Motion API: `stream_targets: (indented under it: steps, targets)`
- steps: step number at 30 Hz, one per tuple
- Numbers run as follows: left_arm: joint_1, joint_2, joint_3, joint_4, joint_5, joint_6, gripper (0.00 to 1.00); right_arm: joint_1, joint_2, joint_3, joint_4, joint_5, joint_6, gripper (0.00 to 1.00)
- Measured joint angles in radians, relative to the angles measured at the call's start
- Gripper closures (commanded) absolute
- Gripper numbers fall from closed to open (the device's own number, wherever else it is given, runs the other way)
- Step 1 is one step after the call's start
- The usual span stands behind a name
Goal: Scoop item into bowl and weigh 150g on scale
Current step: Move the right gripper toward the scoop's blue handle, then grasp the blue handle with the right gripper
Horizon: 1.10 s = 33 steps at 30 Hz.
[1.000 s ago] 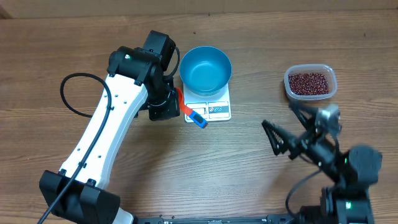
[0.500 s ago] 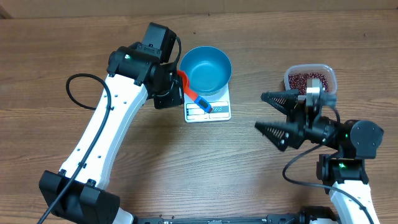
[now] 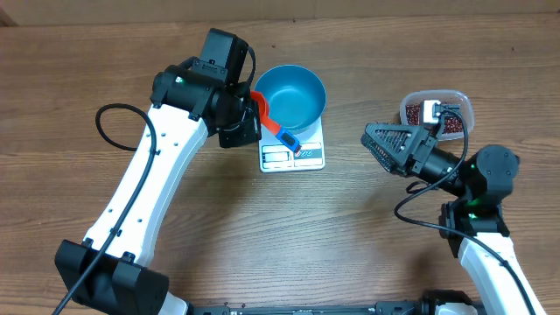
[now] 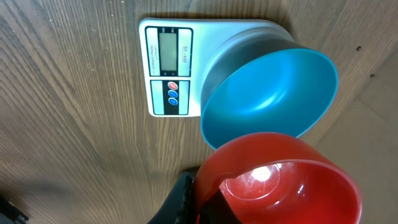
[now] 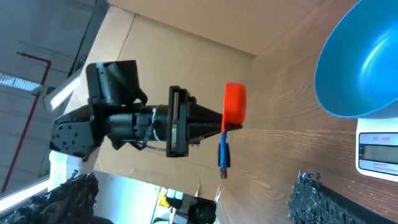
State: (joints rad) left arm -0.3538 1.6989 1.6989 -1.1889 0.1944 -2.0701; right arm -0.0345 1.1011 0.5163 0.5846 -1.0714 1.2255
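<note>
Wooden table: the beans (image 3: 454, 125) sit in their tub (image 3: 468, 107), upper right; the bowl (image 3: 289, 96) is empty on the scale (image 3: 293, 156). We see the left end effector (image 3: 249, 123), clamping the empty scoop (image 3: 262, 109), now raised to the bowl's rim. The right end effector (image 3: 373, 140), open, has swung toward the bowl, so scooping hasn't begun.

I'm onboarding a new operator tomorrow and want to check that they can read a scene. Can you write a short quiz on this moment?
1. True or false: the blue bowl already holds beans.
2. Which gripper holds the red scoop? A: left. B: right.
3. Fill in: the beans lie in the clear ___ at the table's right side.

Key
1. False; the bowl is empty.
2. A, the left gripper.
3. tub.
</note>
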Motion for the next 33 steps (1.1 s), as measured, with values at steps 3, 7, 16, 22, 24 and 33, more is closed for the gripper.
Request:
stream_targets:
  steps: [3, 7, 16, 22, 24, 33]
  targets:
    - [-0.002, 0.0, 0.0, 0.006, 0.0, 0.0, 0.96, 0.073, 0.023, 0.0, 0.0, 0.045, -0.014, 0.0]
    - [-0.014, 0.0, 0.0, 0.016, 0.0, 0.0, 0.96, 0.217, 0.066, 0.0, 0.0, 0.165, -0.052, 0.0]
    - [-0.02, 0.0, 0.0, 0.016, 0.0, 0.0, 0.96, 0.461, 0.147, 0.0, 0.024, 0.491, -0.183, 0.0]
    - [-0.041, 0.0, 0.0, 0.032, 0.0, 0.0, 0.95, 0.502, 0.151, 0.0, 0.093, 0.558, -0.192, 0.12]
    - [-0.051, 0.0, 0.0, 0.043, 0.0, 0.0, 0.96, 0.523, 0.151, 0.0, 0.095, 0.581, -0.194, 0.15]
    - [-0.059, 0.0, 0.0, 0.06, 0.0, 0.0, 0.96, 0.552, 0.151, 0.0, 0.096, 0.624, -0.199, 0.46]
